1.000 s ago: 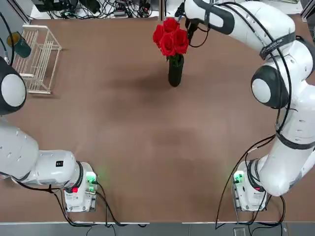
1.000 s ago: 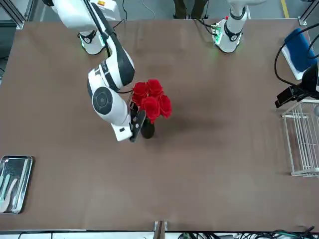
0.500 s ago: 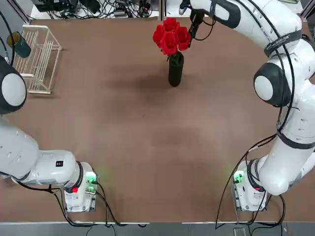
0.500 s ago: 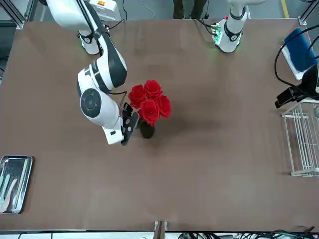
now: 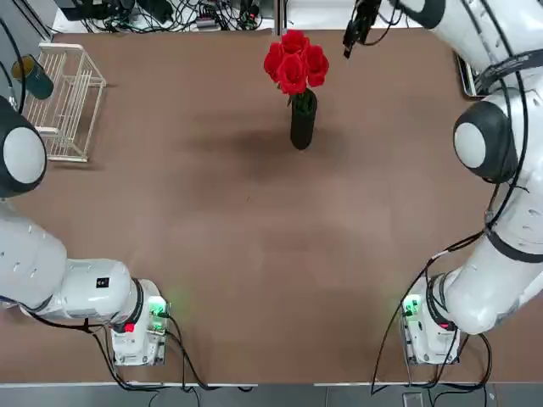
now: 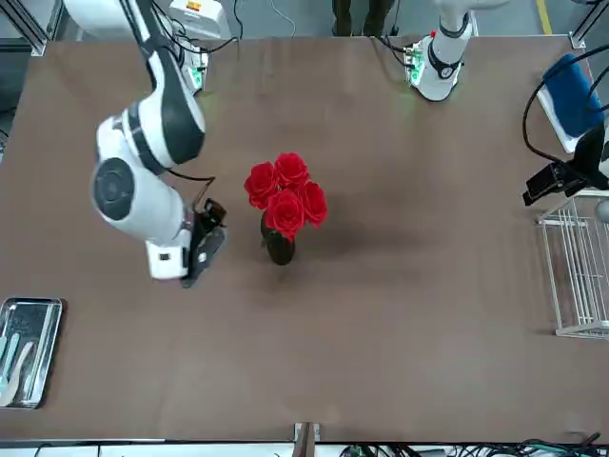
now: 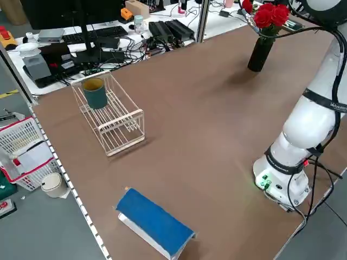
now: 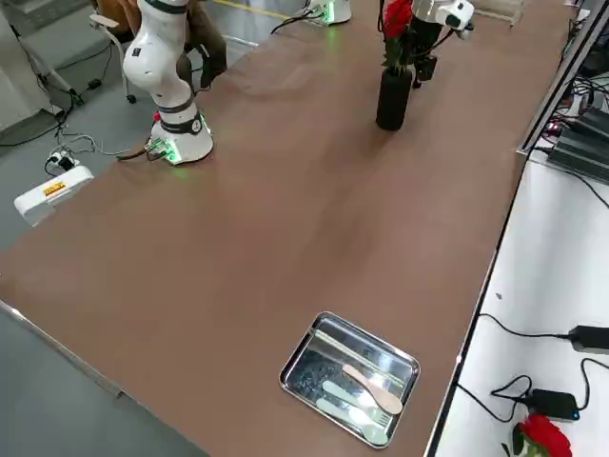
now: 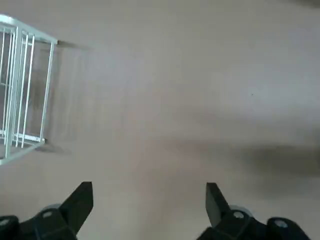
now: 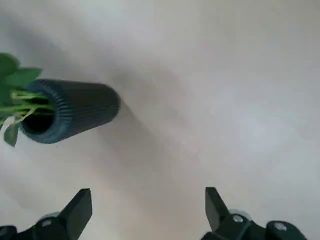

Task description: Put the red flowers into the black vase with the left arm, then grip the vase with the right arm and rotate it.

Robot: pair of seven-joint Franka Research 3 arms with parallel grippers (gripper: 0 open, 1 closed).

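Red flowers (image 5: 295, 63) in black vase (image 5: 303, 121), vase upright on worktop (image 5: 254, 220), top centre of the overhead frame, middle of the front one. Right gripper (image 6: 213, 242) open, nothing in it, apart from the vase, left of it in the front frame. Left gripper (image 9: 149, 212) also open and empty, over bare worktop near the white rack (image 9: 25, 90), at the right edge of the front frame. Insertion looks done; can't tell if the vase has been turned, so either the right arm is backing off or it still has a grip to make. Main risk: tipping. Vase is slim and tall, blooms spread wide over the mouth, so probably top-heavy; a sideways brush from the right gripper or its loose black cable (image 6: 190, 178) could knock it over. If another grip is needed, closing off-centre would shove the vase before it's held; gripping too high could crush leaves (image 10: 20, 77) or catch stems and pull the bunch out. Ribbed wall may slip in the fingers during a turn, or the base may drag and tilt if rotation isn't about its own axis. Left arm swinging in from the rack side could crowd the blooms, best kept out.
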